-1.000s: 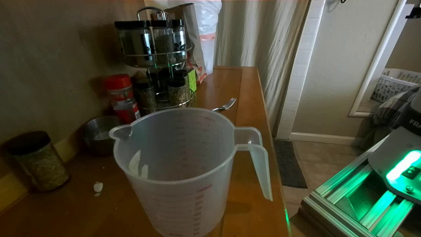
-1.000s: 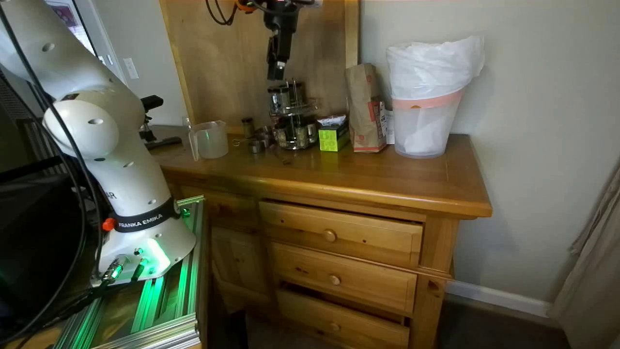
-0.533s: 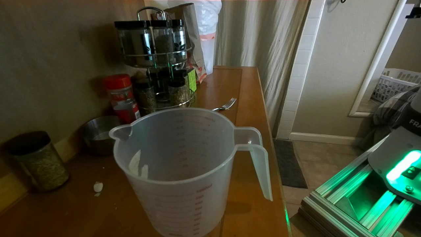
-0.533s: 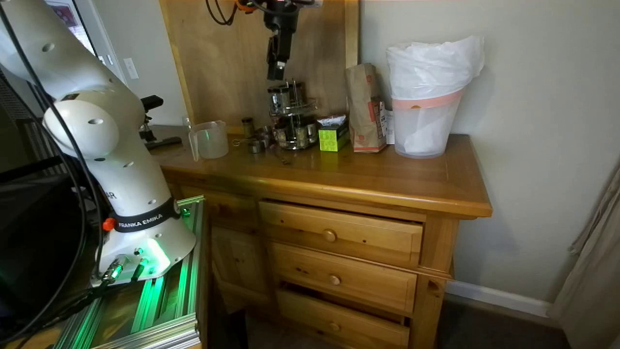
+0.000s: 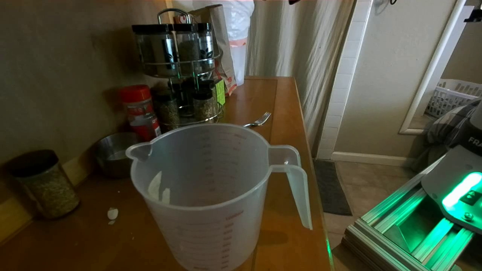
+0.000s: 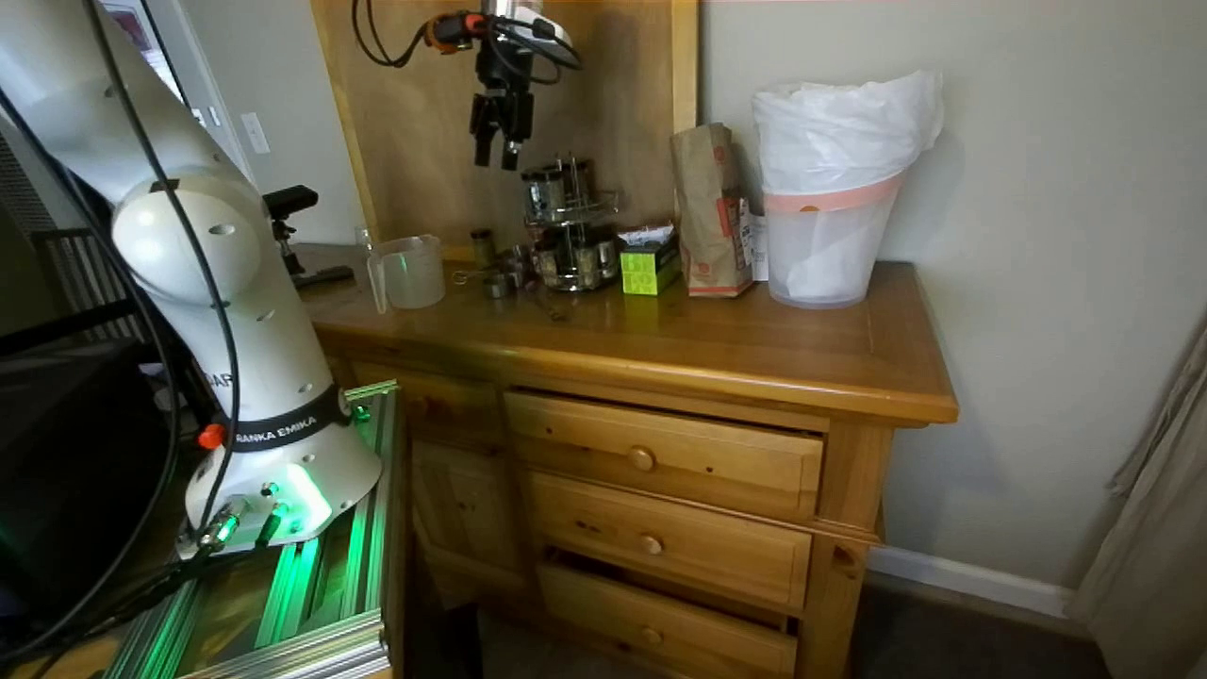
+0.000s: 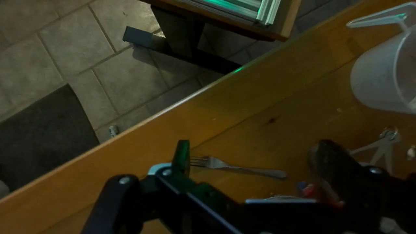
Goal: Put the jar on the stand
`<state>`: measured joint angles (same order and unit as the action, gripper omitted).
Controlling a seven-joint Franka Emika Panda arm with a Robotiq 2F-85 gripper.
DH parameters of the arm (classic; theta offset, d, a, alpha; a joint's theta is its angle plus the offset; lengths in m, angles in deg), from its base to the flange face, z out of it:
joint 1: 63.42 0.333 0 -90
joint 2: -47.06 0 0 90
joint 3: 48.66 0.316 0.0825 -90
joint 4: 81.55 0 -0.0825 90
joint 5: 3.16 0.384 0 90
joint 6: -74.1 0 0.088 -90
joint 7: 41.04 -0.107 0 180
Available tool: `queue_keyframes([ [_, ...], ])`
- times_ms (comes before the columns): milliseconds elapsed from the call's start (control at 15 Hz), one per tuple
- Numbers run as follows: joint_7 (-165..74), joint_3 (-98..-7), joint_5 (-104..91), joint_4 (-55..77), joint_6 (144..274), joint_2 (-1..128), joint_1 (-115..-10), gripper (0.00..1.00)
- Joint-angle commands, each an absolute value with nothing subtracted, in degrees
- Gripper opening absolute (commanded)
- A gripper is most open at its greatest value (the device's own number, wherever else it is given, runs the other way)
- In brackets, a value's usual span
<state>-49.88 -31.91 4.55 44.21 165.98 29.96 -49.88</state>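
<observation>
The jar (image 5: 49, 188), squat and clear with a dark lid and olive speckled contents, stands on the wooden counter by the wall. It also shows small in an exterior view (image 6: 483, 247), beside the stand. The stand (image 5: 194, 62) is a two-tier wire rack holding several dark-lidded jars; it also shows in an exterior view (image 6: 572, 219), with part of its upper ring bare on the right. My gripper (image 6: 497, 162) hangs above the counter, higher than the jar and left of the stand's top. In the wrist view its fingers (image 7: 255, 154) are wide apart with nothing between them. The jar is not visible there.
A big measuring jug (image 5: 199, 233) stands near the jar. A metal cup (image 5: 115, 154) and a red-lidded jar (image 5: 139, 113) stand between jar and stand. A fork (image 7: 234, 167) and measuring spoons (image 7: 386, 139) lie on the counter. A green box (image 6: 641, 269), paper bag (image 6: 712, 217) and bin (image 6: 820, 245) stand right.
In the last half second my gripper moved left in an exterior view and turned, so both fingers now show apart. The arm's links shifted right. The jar and stand have not moved.
</observation>
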Motion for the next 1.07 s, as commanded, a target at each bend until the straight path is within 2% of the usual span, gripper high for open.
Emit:
queue_keyframes([
  [0, -47.0, -27.8, 7.0, 41.0, 168.2, 33.4, -44.8, 1.00],
  [333, -43.4, -22.6, 5.7, 36.6, 176.2, 37.4, -39.6, 1.00],
  [800, -40.1, -23.0, 3.9, 37.3, 178.2, 36.1, -39.3, 1.00],
  [1000, -39.9, -20.7, 3.9, 35.8, 185.5, 40.5, -37.7, 1.00],
])
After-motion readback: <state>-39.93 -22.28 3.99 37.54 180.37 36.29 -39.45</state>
